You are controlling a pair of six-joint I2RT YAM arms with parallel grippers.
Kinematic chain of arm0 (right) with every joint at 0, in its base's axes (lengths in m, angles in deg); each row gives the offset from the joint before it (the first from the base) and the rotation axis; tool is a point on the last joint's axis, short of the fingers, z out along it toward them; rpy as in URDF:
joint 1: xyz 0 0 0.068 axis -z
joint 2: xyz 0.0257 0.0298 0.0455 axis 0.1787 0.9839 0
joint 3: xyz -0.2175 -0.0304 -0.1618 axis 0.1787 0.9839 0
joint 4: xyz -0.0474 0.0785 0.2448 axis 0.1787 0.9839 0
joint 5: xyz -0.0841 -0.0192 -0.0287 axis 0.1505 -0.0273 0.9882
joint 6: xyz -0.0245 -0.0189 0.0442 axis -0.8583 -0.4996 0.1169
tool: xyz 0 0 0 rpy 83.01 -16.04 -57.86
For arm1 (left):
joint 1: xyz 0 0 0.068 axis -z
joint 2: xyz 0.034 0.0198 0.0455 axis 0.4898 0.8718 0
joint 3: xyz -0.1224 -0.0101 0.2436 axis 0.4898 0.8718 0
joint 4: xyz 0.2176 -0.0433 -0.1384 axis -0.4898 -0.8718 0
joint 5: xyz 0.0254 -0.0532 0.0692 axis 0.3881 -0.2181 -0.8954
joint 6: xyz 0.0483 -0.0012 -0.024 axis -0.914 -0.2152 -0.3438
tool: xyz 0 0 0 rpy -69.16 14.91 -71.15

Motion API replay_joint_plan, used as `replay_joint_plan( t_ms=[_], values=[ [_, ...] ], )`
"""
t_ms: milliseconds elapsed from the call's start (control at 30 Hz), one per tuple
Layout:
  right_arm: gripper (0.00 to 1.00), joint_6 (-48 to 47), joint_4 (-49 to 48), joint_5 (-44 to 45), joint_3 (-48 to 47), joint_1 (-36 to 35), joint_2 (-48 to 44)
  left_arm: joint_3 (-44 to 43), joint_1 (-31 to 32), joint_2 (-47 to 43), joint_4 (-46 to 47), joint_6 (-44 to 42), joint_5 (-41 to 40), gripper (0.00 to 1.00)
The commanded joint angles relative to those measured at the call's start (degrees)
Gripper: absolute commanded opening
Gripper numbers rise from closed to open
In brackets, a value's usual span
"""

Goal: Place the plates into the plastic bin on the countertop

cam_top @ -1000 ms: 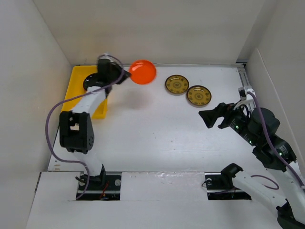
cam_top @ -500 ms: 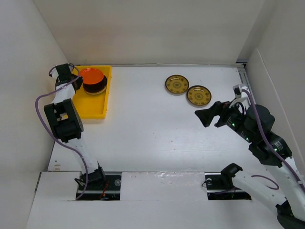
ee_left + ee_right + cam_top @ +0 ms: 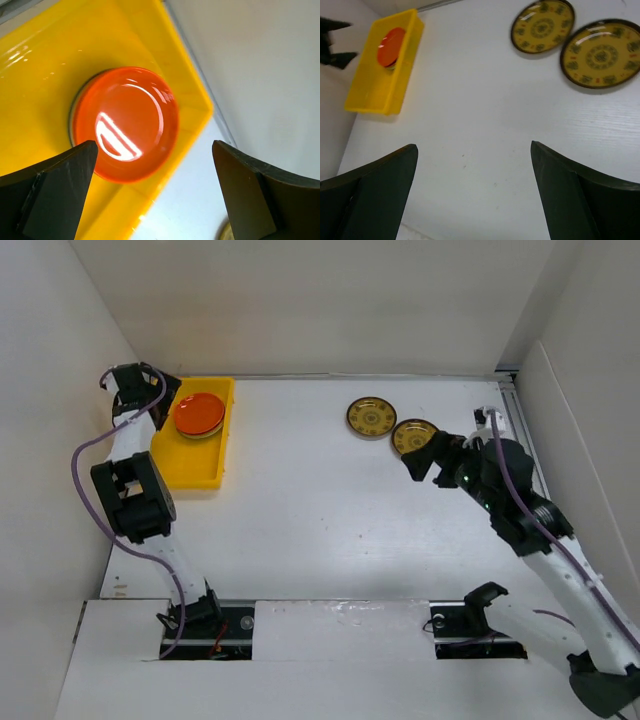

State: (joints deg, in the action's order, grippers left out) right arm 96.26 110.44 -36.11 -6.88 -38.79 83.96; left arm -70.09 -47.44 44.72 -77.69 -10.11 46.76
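1. a plain white countertop (image 3: 320, 520) is filling the scene, and white walls (image 3: 300, 300) are closing it in on three sides.
2. the yellow plastic bin (image 3: 196, 472) is sitting at the far left of the countertop, close against the left wall.
3. an orange plate (image 3: 198, 413) is lying in the far half of the bin; in the left wrist view the orange plate (image 3: 127, 122) is resting flat and glossy, with a dark edge of something under it peeking out on one side, and the bin's yellow floor (image 3: 45, 55) is showing around it.
4. the left gripper (image 3: 155, 195) is hovering above the far end of the bin, beside the left wall, with its jaws spread wide and nothing between them; the orange plate is lying below, apart from both fingers.
5. two olive-gold patterned plates are lying flat on the countertop well to the right of the bin, just beside each other: one further back (image 3: 542, 26) and one nearer the right wall (image 3: 601, 54).
6. the right gripper (image 3: 424, 455) is hanging over the right part of the countertop, next to the nearer-right patterned plate and covering part of it in the top view; its jaws are spread wide and are gripping nothing.
7. in the right wrist view both patterned plates are lying clear of the fingers (image 3: 375, 195), and the bin is showing far off at the upper left.
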Motion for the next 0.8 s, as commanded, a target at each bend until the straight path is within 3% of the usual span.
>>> replay_joint_plan(
  t_ms=[0, 100, 133, 233, 367, 500, 567, 733, 767],
  values=[
    [1.00, 7.5, -8.9, 1.1, 5.7, 9.0, 8.0, -0.1, 3.1, -11.8, -1.0, -2.8, 1.8, 1.00],
    [0.97, 9.9, -18.1, -8.9, 10.5, 20.9, 13.4, 5.0, 11.1, -18.9, -1.0, -4.6, 0.4, 1.00],
    [0.97, 9.9, -19.1, -9.4, 10.5, 22.4, 16.9, 6.5, 16.6, -20.6, -1.0, -5.9, -0.6, 1.00],
    [0.97, 9.9, -22.2, -9.4, 9.1, 26.2, 25.0, 12.7, 24.8, -26.0, 0.9, -6.9, -6.0, 1.00],
    [0.97, 9.4, -24.9, -13.1, 7.1, 32.0, 35.4, 18.6, 36.4, -29.1, 4.1, -7.4, -5.2, 1.00],
    [0.92, 7.4, -28.5, -16.3, 3.1, 36.5, 47.9, 21.9, 44.2, -30.4, 6.7, -8.5, -4.5, 1.00],
    [0.85, 7.4, -29.6, -24.0, -0.3, 39.5, 55.1, 22.5, 46.3, -30.4, 7.1, -9.0, -2.3, 1.00],
    [0.82, 6.9, -30.4, -25.8, -4.8, 40.8, 63.7, 24.5, 48.8, -30.4, 8.4, -9.0, -1.2, 1.00],
    [0.74, 6.9, -30.4, -27.5, -5.3, 40.8, 64.9, 25.2, 48.8, -30.4, 9.2, -9.0, -0.6, 1.00]
  ],
)
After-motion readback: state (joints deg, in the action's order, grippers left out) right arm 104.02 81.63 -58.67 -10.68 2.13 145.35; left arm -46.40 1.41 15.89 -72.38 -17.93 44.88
